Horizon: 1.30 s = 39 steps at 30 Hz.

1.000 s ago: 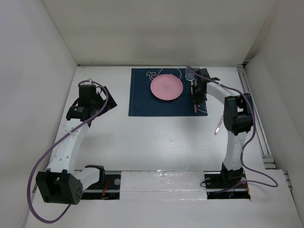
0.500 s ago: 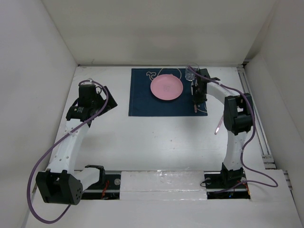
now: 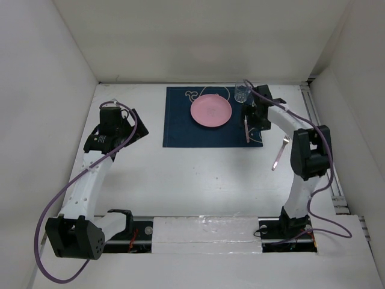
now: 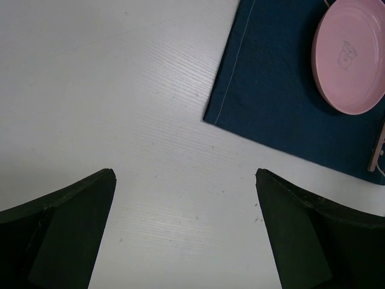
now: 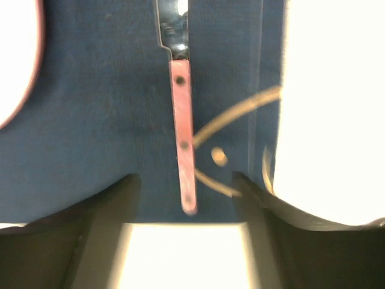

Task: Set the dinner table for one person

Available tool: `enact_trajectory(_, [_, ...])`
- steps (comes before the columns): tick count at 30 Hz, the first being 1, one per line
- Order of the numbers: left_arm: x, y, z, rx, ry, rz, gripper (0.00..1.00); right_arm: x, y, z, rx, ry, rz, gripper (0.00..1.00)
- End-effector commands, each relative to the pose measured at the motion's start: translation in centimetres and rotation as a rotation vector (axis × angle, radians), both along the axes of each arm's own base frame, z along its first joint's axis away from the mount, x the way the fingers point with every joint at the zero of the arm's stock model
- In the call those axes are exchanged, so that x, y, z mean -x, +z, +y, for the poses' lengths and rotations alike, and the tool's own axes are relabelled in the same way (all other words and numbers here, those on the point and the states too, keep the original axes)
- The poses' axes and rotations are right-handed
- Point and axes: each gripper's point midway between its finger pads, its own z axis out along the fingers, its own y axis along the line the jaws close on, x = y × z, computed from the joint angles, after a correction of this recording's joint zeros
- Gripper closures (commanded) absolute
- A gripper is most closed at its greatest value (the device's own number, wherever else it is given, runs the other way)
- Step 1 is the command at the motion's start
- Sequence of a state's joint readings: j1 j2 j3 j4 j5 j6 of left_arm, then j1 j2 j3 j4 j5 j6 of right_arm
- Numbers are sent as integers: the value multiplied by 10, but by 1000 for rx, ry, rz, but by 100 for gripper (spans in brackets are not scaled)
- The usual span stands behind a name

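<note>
- white bench point(image 3: 198, 180): fills the centre and lower part of the top view, walled by white panels.
- navy placemat point(image 3: 180, 129): upper centre, flat on the bench; a pink plate point(image 3: 210, 111) lies on it, with a clear glass point(image 3: 242, 92) at its upper right corner.
- pink-handled knife point(image 5: 182, 138): flat on the placemat, right of the plate.
- fork point(image 3: 280, 152): on bare bench, right of the placemat.
- right fingers point(image 5: 90, 241): spread, either side of the knife handle, not touching it.
- left fingers point(image 4: 60, 241): spread wide over bare bench, left of the placemat, holding nothing.
</note>
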State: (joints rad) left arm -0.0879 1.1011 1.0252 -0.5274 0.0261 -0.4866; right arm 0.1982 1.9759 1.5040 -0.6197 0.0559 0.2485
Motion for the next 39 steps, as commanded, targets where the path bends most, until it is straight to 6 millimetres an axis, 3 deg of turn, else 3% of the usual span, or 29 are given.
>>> enact_trajectory(1, [-1, 10, 0, -2, -13, -44, 0, -15, 82, -10, 4, -97, -249, 0])
enact_trajectory(4, [-1, 10, 0, -2, -13, -44, 0, -2, 82, -38, -12, -210, -264, 0])
enact_trajectory(5, [-1, 10, 0, -2, -13, -44, 0, 5, 79, -61, -15, -273, -268, 0])
enact_trajectory(6, [-1, 10, 0, -2, -13, -44, 0, 10, 75, -69, -39, -314, -262, 0])
enact_trajectory(7, [0, 12, 0, -1, -13, -53, 0, 17, 70, -79, -63, -347, -245, 0])
enact_trajectory(8, [0, 12, 0, -1, -13, -53, 0, 23, 64, -102, -71, -421, -232, 0])
enact_trajectory(12, [2, 8, -2, 4, -20, -43, 0, 65, 28, -139, -76, -531, -152, 0])
enact_trajectory(16, [3, 11, -3, 11, -27, -52, 0, 84, 21, -152, -40, -575, -158, 0])
enact_trajectory(21, [3, 11, -3, 11, -27, -52, 0, 86, 12, -148, -55, -565, -137, 5])
enact_trajectory(24, [4, 14, -3, 12, -27, -61, 0, 85, -2, -146, -41, -542, -94, 14])
enact_trajectory(25, [4, 14, -3, 12, -27, -61, 0, 86, -7, -145, -39, -542, -80, 25])
enact_trajectory(26, [4, 16, -1, 5, -19, -71, 0, 88, -14, -149, -19, -552, -61, 28])
enact_trajectory(30, [5, 19, 3, -9, -1, -81, 0, 95, -31, -154, 19, -567, -6, 32])
enact_trajectory(31, [4, 25, 3, -7, -1, -99, 0, 96, -34, -154, 28, -552, 5, 38])
enact_trajectory(32, [4, 25, 3, -7, -1, -99, 0, 93, -34, -150, 28, -538, 5, 49])
enact_trajectory(34, [4, 25, 3, -7, -1, -99, 0, 95, -43, -146, 17, -520, 40, 60])
enact_trajectory(35, [4, 25, 3, -7, -1, -99, 0, 92, -43, -142, 1, -499, 44, 70])
enact_trajectory(36, [4, 25, 3, -7, -1, -99, 0, 95, -47, -142, 2, -499, 62, 100])
enact_trajectory(39, [4, 25, 3, -7, -1, -99, 0, 89, -39, -139, -9, -514, 36, 100])
